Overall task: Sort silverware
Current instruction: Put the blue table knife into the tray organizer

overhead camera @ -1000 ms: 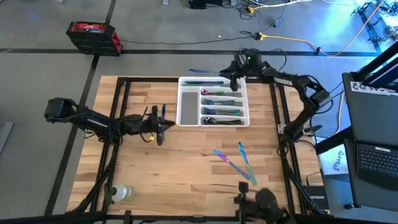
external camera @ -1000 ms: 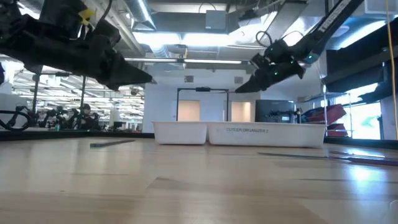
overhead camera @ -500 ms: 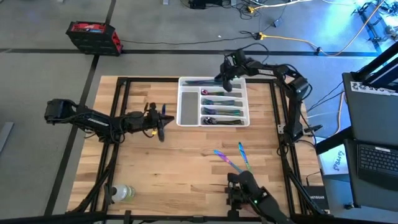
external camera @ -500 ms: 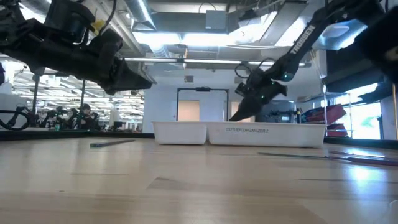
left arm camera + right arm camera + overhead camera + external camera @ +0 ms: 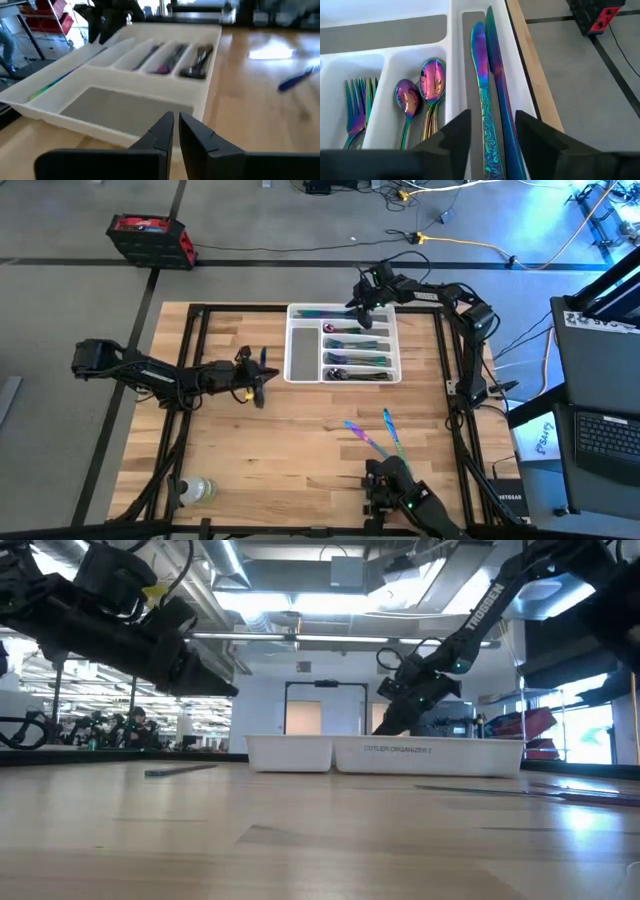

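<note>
The right pincer (image 5: 362,308) hangs over the white tray (image 5: 300,352) at the far edge, approx. 12 o'clock of the surface (image 5: 280,450), w/ its fingers (image 5: 455,135) spread apart and nothing between them. Directly under it, in the long narrow compartment at the far side of the tray, two rainbow knives (image 5: 487,90) lie side by side; in the right wrist view they are free of the fingers. One second ago this arm was higher and more to 1 o'clock, w/ the pincer tighter; half a second ago it was already down at the tray, and since then the fingers have opened. The next compartments hold spoons (image 5: 422,92) and forks (image 5: 356,107). The left pincer (image 5: 262,383) is at approx. 9 o'clock of the tray, above the surface, fingers pressed together w/ nothing in them; it has hardly moved vs. the earlier frames. Just beside it a blue piece (image 5: 262,357) lies on the wood. At approx. 5 o'clock from the tray, well apart from it, a few more loose pieces (image 5: 375,438) lie crossed on the surface. A clear bottle (image 5: 196,490) lies near the 7 o'clock corner.
</note>
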`<state>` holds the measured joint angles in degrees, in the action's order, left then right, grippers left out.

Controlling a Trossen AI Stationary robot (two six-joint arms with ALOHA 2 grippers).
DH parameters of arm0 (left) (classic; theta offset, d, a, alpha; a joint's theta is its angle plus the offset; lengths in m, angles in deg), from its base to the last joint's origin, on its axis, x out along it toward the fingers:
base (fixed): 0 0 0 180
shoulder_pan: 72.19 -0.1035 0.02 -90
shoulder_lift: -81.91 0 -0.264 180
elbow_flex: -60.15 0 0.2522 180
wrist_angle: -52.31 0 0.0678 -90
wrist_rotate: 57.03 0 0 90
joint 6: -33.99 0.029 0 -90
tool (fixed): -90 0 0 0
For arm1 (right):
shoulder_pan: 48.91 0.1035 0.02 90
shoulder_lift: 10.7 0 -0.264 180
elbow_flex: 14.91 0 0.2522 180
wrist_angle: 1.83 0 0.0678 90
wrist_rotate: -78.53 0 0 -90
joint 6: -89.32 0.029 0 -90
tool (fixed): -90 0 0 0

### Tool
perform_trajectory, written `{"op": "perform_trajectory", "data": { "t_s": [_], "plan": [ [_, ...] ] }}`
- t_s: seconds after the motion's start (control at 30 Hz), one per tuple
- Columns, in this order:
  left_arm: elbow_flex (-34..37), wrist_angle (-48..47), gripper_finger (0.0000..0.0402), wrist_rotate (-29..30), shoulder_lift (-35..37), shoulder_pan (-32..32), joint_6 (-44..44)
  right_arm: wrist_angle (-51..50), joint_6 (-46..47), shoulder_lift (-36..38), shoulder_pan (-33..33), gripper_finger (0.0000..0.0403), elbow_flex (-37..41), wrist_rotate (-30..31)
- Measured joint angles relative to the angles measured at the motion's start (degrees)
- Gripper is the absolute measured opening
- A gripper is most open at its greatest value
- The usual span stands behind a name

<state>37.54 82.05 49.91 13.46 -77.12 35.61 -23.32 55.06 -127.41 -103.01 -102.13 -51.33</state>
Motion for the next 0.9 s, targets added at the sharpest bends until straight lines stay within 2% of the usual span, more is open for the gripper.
{"op": "perform_trajectory", "data": {
  "t_s": [0.07, 0.2, 0.3, 0.4, 0.63, 0.77, 0.9],
  "plan": [
    [-0.12, 0.14, 0.0015, 2.36, 0.01, -0.14, 0.97, -0.06, 0.05, 1.81, 0.78, 0.0165, 0.05, -0.33],
    [-2.16, -4.57, 0.0015, 12.17, 0.04, -0.22, 0.99, -1.66, 1.08, 7.43, 3.92, 0.0176, 0.05, -0.78],
    [-4.12, -17.47, 0.0015, 15.13, 0.07, -0.22, 2.7, -4.6, 2.35, 11.73, 7.53, 0.017, 0.05, 0.64],
    [-5.22, -29.33, 0.0015, 15.19, 0.05, -0.06, 2.06, -9.58, 2.35, 15.41, 12.48, 0.0162, 0.03, 3.6],
    [-4.74, -35.08, 0.0015, 4.83, 0.07, 2.73, 5.36, -15.51, 5.18, 20.54, 27.09, 0.016, 0.03, 24.09],
    [-3.79, -36.95, 0.0015, -3.32, 0.23, 4.6, 7.83, -15.6, 11.41, 20.77, 33.71, 0.016, 0.03, 29.23],
    [-3.3, -40.13, 0.0015, -9.07, 0.47, 7.26, 6.44, -15.42, 17.66, 20.77, 39.96, 0.016, 0.03, 34.05]
  ]
}}
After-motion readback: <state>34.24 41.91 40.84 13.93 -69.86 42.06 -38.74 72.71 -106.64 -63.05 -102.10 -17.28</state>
